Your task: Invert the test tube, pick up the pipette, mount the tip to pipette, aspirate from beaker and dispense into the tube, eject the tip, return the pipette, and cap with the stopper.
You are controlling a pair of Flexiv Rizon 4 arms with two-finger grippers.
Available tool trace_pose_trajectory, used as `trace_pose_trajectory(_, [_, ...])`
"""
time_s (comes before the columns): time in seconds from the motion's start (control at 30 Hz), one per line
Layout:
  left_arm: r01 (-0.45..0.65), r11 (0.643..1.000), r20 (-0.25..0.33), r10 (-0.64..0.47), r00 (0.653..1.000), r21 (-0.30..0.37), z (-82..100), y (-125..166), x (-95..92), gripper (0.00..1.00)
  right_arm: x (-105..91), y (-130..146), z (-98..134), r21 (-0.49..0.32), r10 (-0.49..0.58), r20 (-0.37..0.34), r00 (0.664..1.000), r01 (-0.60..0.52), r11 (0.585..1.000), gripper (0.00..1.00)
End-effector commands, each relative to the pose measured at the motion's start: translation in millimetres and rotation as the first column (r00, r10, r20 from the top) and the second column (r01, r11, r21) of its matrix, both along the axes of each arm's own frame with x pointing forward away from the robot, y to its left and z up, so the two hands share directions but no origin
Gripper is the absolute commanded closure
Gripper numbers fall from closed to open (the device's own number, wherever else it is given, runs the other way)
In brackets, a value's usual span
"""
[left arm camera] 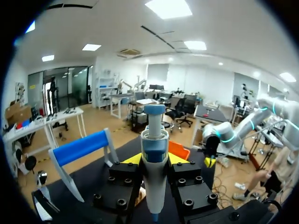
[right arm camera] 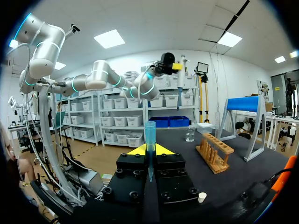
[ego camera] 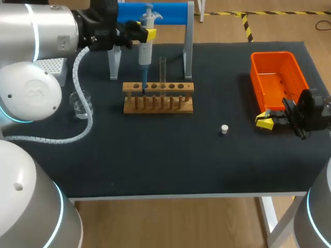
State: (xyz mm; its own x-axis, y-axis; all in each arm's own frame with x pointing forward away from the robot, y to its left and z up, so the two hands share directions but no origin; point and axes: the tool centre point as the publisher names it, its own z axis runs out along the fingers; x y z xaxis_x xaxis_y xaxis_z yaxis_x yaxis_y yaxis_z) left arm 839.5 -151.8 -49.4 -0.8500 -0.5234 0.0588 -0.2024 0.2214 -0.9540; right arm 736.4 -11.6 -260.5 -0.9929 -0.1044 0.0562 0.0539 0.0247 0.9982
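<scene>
Pipette (ego camera: 145, 51) hangs upright in the left gripper (ego camera: 146, 35), whose jaws are clamped on its barrel from both sides. Its blue lower end points down at the left part of the wooden rack (ego camera: 158, 103). The test tube (ego camera: 162, 70) stands upright in the rack just beside that end. The end is not over the tube's mouth.

The right gripper (ego camera: 265, 120) is held well above the table (ego camera: 155, 155) beside the near corner of the orange bin (ego camera: 258, 77). In the right wrist view its jaws are closed on a blue tip (right arm camera: 149, 135), which stands upright between them.

The white stopper (ego camera: 224, 129) lies alone on the cloth, between the rack and the right gripper and apart from both. The beaker (ego camera: 81, 102) sits well to the rack's left, near the tip box (ego camera: 51, 67). The blue-barred stand (ego camera: 155, 13) rises behind the rack.
</scene>
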Motion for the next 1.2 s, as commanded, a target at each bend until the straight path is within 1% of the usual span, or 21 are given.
trace_pose_trajectory(0.03, [0.182, 0.981, 0.040, -0.180, 0.983, -0.065, 3.2, 3, -31.6, 1.00, -0.8, -1, 0, -0.002, 0.000, 0.001, 1.000, 0.000, 1.000, 1.00])
trace_pose_trajectory(0.2, [0.249, 0.967, 0.078, -0.244, 0.967, -0.057, 14.2, -12, -52.5, 1.00, -0.8, -1, 0, -0.002, 0.000, 0.001, 1.000, 0.000, 1.000, 1.00])
trace_pose_trajectory(0.27, [0.263, 0.964, 0.093, -0.258, 0.962, -0.039, 17.9, -17, -58.5, 1.00, -0.8, -1, 0, -0.002, 0.000, 0.001, 1.000, 0.000, 1.000, 1.00])
trace_pose_trajectory(0.4, [0.300, 0.953, 0.108, -0.295, 0.949, -0.033, 26.0, -27, -65.0, 1.00, -0.8, -1, 0, -0.002, 0.000, 0.001, 1.000, 0.000, 1.000, 1.00])
trace_pose_trajectory(0.47, [0.307, 0.951, 0.106, -0.302, 0.947, -0.030, 30.8, -32, -65.8, 1.00, -0.8, -1, 0, -0.002, 0.000, 0.001, 1.000, 0.000, 1.000, 1.00])
trace_pose_trajectory(0.53, [0.318, 0.948, 0.101, -0.316, 0.943, -0.012, 36.4, -39, -66.5, 1.00, -0.8, -1, 0, -0.002, 0.000, 0.001, 1.000, 0.000, 1.000, 1.00])
trace_pose_trajectory(0.63, [0.337, 0.941, 0.079, -0.336, 0.939, -0.004, 44.1, -51, -66.7, 1.00, -0.8, -1, 0, -0.002, 0.000, 0.001, 1.000, 0.000, 1.000, 1.00])
trace_pose_trajectory(0.8, [0.373, 0.928, 0.082, -0.372, 0.925, 0.008, 55.2, -68, -66.1, 1.00, -0.8, -1, 0, -0.002, 0.000, 0.001, 1.000, 0.000, 1.000, 1.00])
trace_pose_trajectory(1.2, [0.422, 0.906, 0.104, -0.419, 0.902, -0.013, 62.7, -97, -58.1, 1.00, -0.8, -1, 0, -0.002, 0.000, 0.001, 1.000, 0.000, 1.000, 1.00])
